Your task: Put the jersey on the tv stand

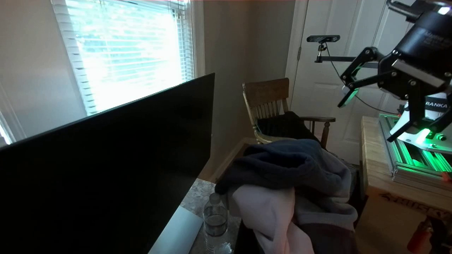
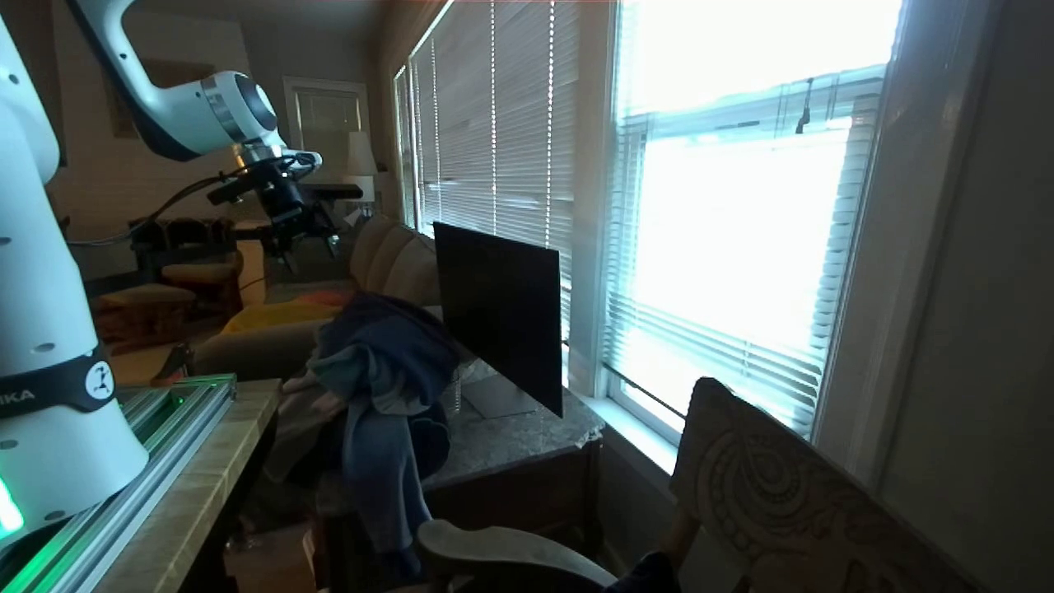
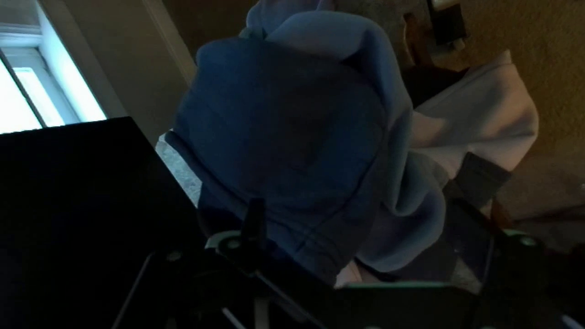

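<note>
The jersey (image 1: pixel 310 173) is a blue-grey, floppy heap with a pale pinkish inner side. It lies bunched beside the TV, and what holds it up is mostly hidden. In an exterior view the jersey (image 2: pixel 387 371) has a sleeve hanging down. The tv stand (image 2: pixel 527 441) has a grey mottled top, of which a strip of the stand (image 1: pixel 198 192) also shows beside the jersey. My gripper (image 1: pixel 365 121) is open and empty, above and apart from the jersey. In the wrist view the jersey (image 3: pixel 292 128) fills the middle, beyond the spread fingers (image 3: pixel 361 208).
A large black TV (image 1: pixel 116 176) stands on the tv stand. A clear bottle (image 1: pixel 215 218) and a flat silver sheet (image 1: pixel 180 229) are close to the jersey. A wooden chair (image 1: pixel 266 90) with a black cloth is behind. The wooden table (image 1: pixel 374 155) carries the robot base.
</note>
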`<state>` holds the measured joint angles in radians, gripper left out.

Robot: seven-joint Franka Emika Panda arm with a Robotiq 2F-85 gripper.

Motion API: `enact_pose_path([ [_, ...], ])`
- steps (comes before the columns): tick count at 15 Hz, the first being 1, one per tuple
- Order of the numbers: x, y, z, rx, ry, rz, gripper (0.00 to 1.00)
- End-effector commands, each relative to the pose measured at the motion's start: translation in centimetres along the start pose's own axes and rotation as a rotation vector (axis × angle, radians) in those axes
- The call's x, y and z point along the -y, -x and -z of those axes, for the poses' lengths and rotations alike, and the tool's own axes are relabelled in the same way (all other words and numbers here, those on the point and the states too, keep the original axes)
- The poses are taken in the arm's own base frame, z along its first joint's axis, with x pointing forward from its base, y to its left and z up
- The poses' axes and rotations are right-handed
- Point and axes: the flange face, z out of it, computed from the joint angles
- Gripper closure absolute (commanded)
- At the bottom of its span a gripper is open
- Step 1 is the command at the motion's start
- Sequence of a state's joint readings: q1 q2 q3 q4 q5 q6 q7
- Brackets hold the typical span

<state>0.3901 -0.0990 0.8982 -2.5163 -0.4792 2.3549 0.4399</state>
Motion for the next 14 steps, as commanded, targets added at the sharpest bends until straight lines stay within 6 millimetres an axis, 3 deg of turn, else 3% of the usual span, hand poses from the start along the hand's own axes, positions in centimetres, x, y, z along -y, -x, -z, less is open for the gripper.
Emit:
enact_pose_path([
  [1, -0.8, 1.3, 3.6, 0.015, 0.056, -0.149, 0.00],
  [6, -2.2, 3.1, 7.0, 0.032, 0.058, -0.264, 0.00],
  [7, -1.9, 1.9, 5.6, 0.040, 0.060, -0.237, 0.00],
  [10, -2.1, 2.4, 6.9, 0.023, 0.067, -0.261, 0.00],
  [14, -2.2, 2.7, 6.7, 0.028, 0.070, -0.263, 0.00],
])
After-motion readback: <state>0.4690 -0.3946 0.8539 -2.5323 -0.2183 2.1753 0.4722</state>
